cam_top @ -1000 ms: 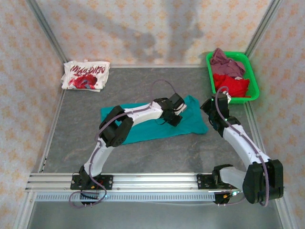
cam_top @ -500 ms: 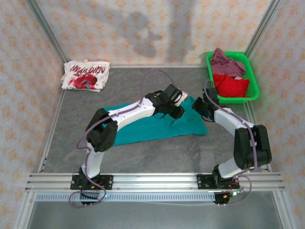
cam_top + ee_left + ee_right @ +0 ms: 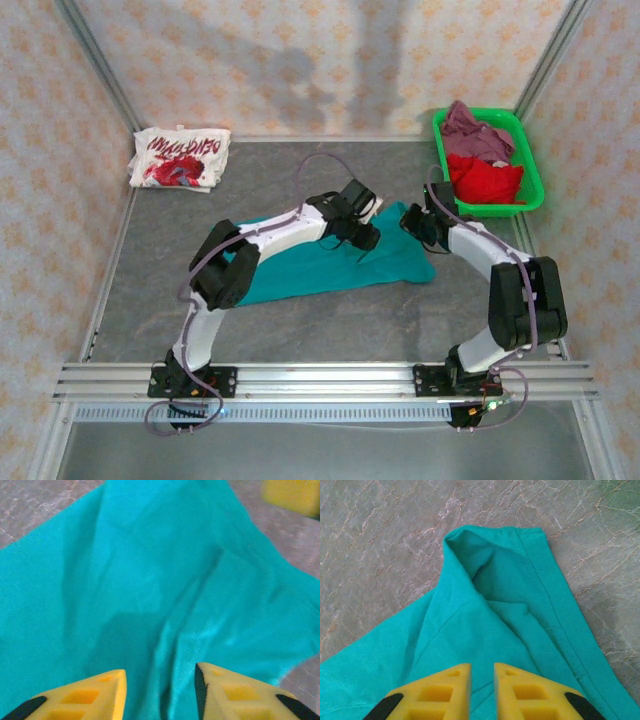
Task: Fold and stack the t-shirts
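A teal t-shirt lies spread on the grey table, wrinkled near its right end. My left gripper hovers over its upper right part, open, with a cloth ridge running under the gap and nothing pinched. My right gripper is over the shirt's right sleeve corner, which is bunched up; its fingers stand a narrow slit apart over creased cloth. A folded white t-shirt with red print lies at the far left. A mauve t-shirt and a red one sit in the basket.
The green plastic basket stands at the far right against the wall. Patterned walls close the table on three sides. Bare grey table lies between the teal shirt and the arms' rail at the near edge.
My left gripper has opened and let go of the teal cloth, rising slightly. My right arm has folded in, bringing its gripper left onto the shirt's right sleeve corner.
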`<action>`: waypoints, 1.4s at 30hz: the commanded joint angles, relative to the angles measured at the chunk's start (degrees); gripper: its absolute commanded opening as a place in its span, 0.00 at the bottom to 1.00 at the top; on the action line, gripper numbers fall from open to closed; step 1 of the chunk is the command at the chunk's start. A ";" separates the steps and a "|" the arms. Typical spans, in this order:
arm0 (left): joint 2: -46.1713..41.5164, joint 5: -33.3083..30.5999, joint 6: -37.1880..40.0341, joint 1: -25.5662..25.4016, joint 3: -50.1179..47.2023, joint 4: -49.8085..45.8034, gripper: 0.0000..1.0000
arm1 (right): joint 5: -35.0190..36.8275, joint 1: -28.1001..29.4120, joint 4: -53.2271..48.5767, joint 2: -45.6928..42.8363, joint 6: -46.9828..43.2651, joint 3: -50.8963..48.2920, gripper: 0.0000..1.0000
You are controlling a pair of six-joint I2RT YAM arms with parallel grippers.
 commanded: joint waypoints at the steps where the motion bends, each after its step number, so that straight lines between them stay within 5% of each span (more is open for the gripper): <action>1: 1.79 -3.00 2.98 -2.03 3.41 -4.13 0.43 | 0.48 -0.29 -0.45 -0.85 -0.03 0.43 0.19; 18: 6.99 0.42 5.45 -4.26 6.15 -5.14 0.41 | -0.07 -0.32 0.68 -0.93 0.11 -0.34 0.19; 25: 5.14 2.46 4.22 -5.31 3.48 -2.43 0.27 | 0.89 -0.35 1.06 -1.49 0.03 -0.56 0.19; 42: 1.17 4.82 6.82 -9.63 -4.89 4.27 0.29 | -1.56 -2.22 1.79 1.98 0.09 0.84 0.22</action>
